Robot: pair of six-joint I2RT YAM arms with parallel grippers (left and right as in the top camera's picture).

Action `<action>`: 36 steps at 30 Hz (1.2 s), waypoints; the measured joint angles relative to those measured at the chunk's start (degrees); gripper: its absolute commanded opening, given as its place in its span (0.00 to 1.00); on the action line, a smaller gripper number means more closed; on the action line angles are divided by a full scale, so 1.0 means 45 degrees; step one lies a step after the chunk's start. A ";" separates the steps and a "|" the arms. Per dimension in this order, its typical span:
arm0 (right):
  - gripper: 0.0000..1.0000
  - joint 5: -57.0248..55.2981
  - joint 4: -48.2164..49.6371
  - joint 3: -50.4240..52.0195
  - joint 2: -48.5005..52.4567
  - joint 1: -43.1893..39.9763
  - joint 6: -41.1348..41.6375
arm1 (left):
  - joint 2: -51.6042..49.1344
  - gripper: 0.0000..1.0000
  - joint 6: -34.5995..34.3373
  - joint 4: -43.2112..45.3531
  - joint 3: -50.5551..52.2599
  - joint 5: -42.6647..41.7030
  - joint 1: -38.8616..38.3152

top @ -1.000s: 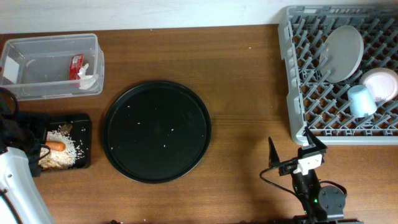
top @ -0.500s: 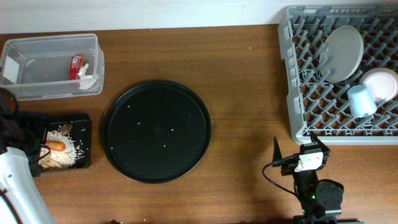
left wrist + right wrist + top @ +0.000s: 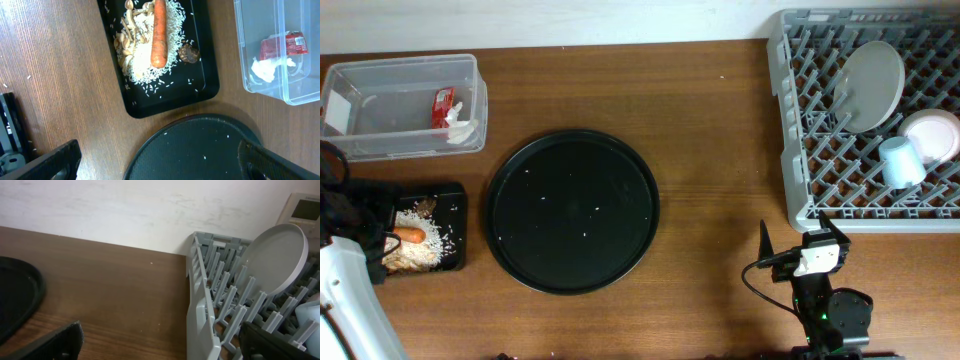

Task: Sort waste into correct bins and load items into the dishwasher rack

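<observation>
The grey dishwasher rack (image 3: 798,150) at the right holds an upright white plate (image 3: 872,85), a small white dish (image 3: 932,135) and a pale-blue cup (image 3: 902,162). My right gripper (image 3: 797,238) hangs open and empty just in front of the rack's near left corner (image 3: 202,305). At the far left, the clear tub (image 3: 380,75) contains a red sachet (image 3: 282,46) and a crumpled tissue (image 3: 267,70). The shallow black tray (image 3: 165,100) carries rice (image 3: 150,65), a carrot (image 3: 158,35) and a brown lump (image 3: 189,52). My left gripper (image 3: 160,160) is open, empty, high above that tray.
A large round black tray (image 3: 572,210) with a few rice grains lies mid-table, between the two arms. The back wall runs behind the tub and the rack. Bare wood separates the round tray from the rack.
The right gripper drew back slightly toward the table's front edge, then held still. Everything else is unchanged.
</observation>
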State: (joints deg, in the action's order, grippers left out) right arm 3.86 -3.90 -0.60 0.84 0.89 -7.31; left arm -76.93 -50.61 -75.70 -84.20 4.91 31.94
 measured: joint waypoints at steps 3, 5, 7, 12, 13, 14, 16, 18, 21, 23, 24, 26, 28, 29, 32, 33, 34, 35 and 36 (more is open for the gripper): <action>0.98 0.0000 -0.0005 0.0000 0.0000 0.0000 0.0000 | 0.0000 0.99 0.0000 0.0000 0.0000 0.0000 0.0005; 0.98 0.0000 -0.0005 0.0000 0.0000 0.0000 0.0000 | 0.0000 0.99 0.0000 -0.0005 0.0000 0.0000 0.0005; 0.98 0.0000 0.0000 0.0000 0.0000 0.0000 0.0000 | 0.0000 0.99 0.0000 -0.0005 0.0000 0.0000 0.0000; 0.98 0.0000 -0.0005 0.0000 0.0000 0.0000 0.0005 | 0.0000 0.99 0.0000 -0.0146 0.0000 0.0063 0.0000; 0.98 0.0000 0.0000 0.0000 0.0000 0.0000 0.0000 | 0.0000 0.99 0.0000 -0.0466 0.0000 0.0126 0.0005; 0.99 0.0000 0.0000 0.0000 0.0000 0.0000 0.0000 | 0.0000 0.99 0.0000 -0.0704 0.0000 0.0160 0.0005; 0.98 0.0000 0.0000 0.0000 0.0000 0.0000 0.0000 | 0.0000 0.99 0.0000 -0.1103 0.0000 0.0248 0.0000; 0.98 0.0000 0.0000 0.0000 0.0000 0.0000 0.0000 | 0.0000 0.99 0.0000 -0.1263 0.0015 0.0282 0.0005; 0.98 0.0000 -0.0005 0.0000 0.0000 0.0000 0.0000 | 0.0053 0.99 -0.0005 -0.0690 0.0510 0.0301 -0.0097; 0.98 -0.0005 0.0005 0.0000 0.0000 0.0000 0.0005 | 0.0253 0.99 -0.0015 0.0442 0.1229 0.0282 -0.0418; 0.98 0.0000 0.0000 0.0000 0.0000 0.0000 0.0005 | 0.0602 0.99 -0.0010 0.1705 0.2118 0.0214 -0.0811; 0.98 -0.0005 0.0000 0.0000 -0.0010 0.0000 0.0010 | 0.1384 0.99 -0.0044 0.3891 0.3842 -0.0049 -0.1540; 0.98 -0.0010 -0.0005 0.0000 -0.0015 0.0000 0.0005 | 0.2370 0.99 -0.0049 0.5503 0.5644 -0.0311 -0.2302; 0.98 -0.0010 0.0000 0.0000 -0.0019 0.0000 0.0000 | 0.2754 0.99 -0.0053 0.6295 0.6314 -0.0374 -0.2497; 0.98 -0.0044 0.0000 0.0000 -0.0034 0.0000 0.0000 | 0.4575 0.99 -0.0044 0.8748 0.9311 -0.0471 -0.3240; 0.98 -0.0049 0.0000 0.0000 -0.0034 0.0000 0.0005 | 0.4930 0.99 -0.0044 0.9491 0.9938 -0.0447 -0.3342; 0.98 -0.0053 0.0005 0.0000 -0.0034 0.0000 0.0005 | 0.5455 0.99 -0.0053 1.0477 1.0870 -0.0379 -0.3478; 0.98 -0.0058 0.0000 0.0000 -0.0039 0.0000 -0.0005 | 0.6139 0.99 -0.0049 1.1336 1.1987 -0.0325 -0.3638; 0.98 -0.0063 0.0000 0.0000 -0.0044 0.0000 0.0000 | 0.6727 0.99 -0.0049 1.2240 1.3012 -0.0321 -0.3789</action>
State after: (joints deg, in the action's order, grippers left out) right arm 3.57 -3.90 -0.60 0.64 0.89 -7.31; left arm -46.65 -50.83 -20.62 -25.65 3.46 14.90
